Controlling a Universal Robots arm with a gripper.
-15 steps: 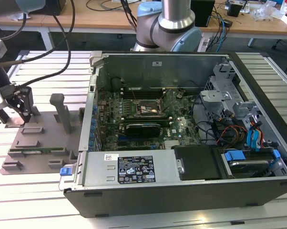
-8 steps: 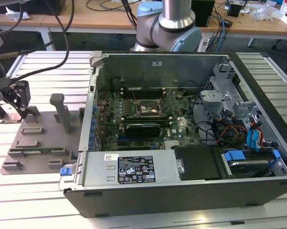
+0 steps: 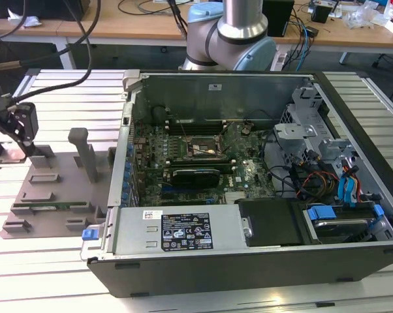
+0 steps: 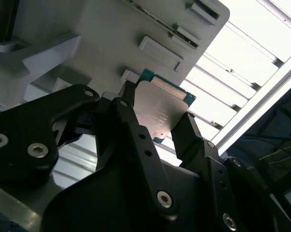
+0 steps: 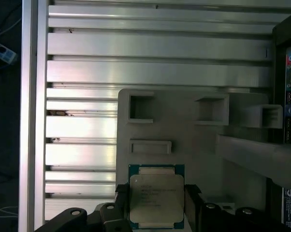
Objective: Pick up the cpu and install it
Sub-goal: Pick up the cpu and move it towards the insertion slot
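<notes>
The cpu (image 5: 156,198) is a flat square chip with a silver metal top and a thin green border. It sits between the two black fingers (image 5: 191,193) of my gripper (image 5: 156,194), which press on its opposite edges. In the second wrist view the cpu (image 4: 160,108) is held the same way by the gripper (image 4: 157,110), just over the grey fixture tray (image 4: 111,29). In the exterior view my gripper (image 3: 14,151) is at the far left, over the tray's (image 3: 59,189) left corner. The open computer case (image 3: 249,254) lies to the right, with its bare socket (image 3: 203,151) in the motherboard.
Upright posts (image 3: 85,153) rise from the tray between my gripper and the case. The case wall (image 3: 121,150) stands beside the tray. The arm's base (image 3: 239,32) is behind the case. Cables (image 3: 66,59) hang over the ribbed metal table (image 3: 53,98).
</notes>
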